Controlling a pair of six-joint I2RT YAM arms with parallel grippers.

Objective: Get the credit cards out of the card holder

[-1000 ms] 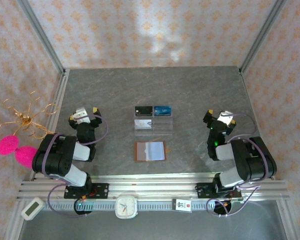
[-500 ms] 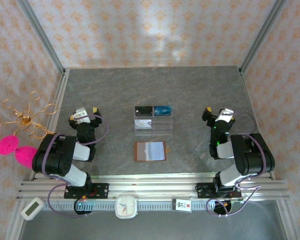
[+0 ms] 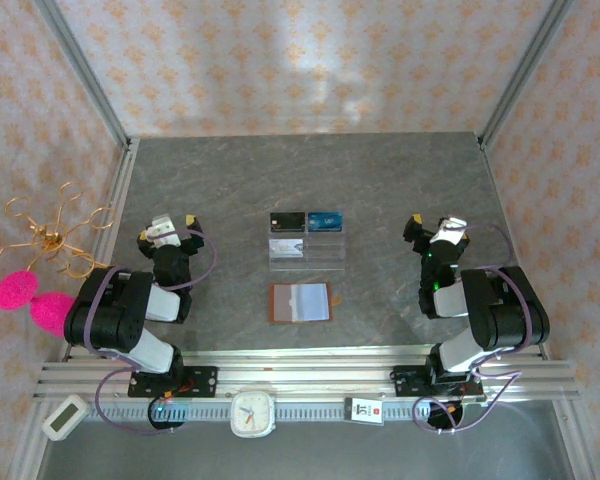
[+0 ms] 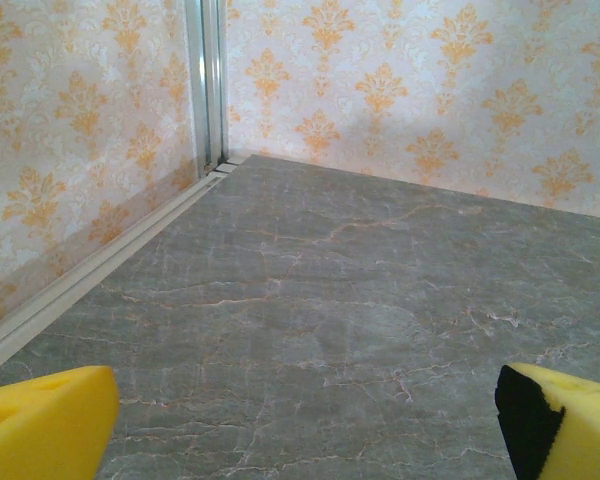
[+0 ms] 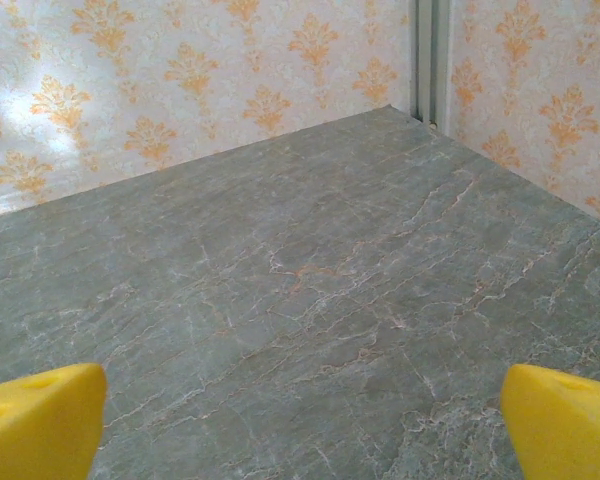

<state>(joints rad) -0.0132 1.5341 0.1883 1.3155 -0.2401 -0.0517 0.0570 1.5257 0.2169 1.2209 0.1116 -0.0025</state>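
**Card holder spread open on the bench, both end effectors wide and empty**

The card holder [image 3: 301,302] lies flat and unfolded on the grey, marble-veined bench [image 3: 380,180]. It is a small brown leather rectangle with a pale grey inner face turned up and a little snap tab poking out of its right edge. From above I cannot tell whether that grey face is lining or cards lying in it.

Just beyond the card holder, apart from it, stands a clear acrylic tiered stand [image 3: 308,243]. Its far step holds a black card [image 3: 287,220] and a blue card [image 3: 325,220] side by side. The near step holds one thin pale grey-white credit card [image 3: 287,247] on the left (the slot to its right looks bare).

The left end effector [image 3: 170,228] sits well to the left of the card holder, and the right end effector [image 3: 438,232] well to its right, both about level with the stand. Each has its jaws parted wide and grips nothing. In the left wrist view the blunt yellow fingertips [image 4: 40,425] sit at the bottom corners, one with a black inner face, with bare veined stone between them. The right wrist view has the same soft-looking yellow fingertips [image 5: 565,420] over bare stone.

Cream wallpaper printed with orange damask motifs rises behind the bench, joined at the corners by brushed aluminium posts.
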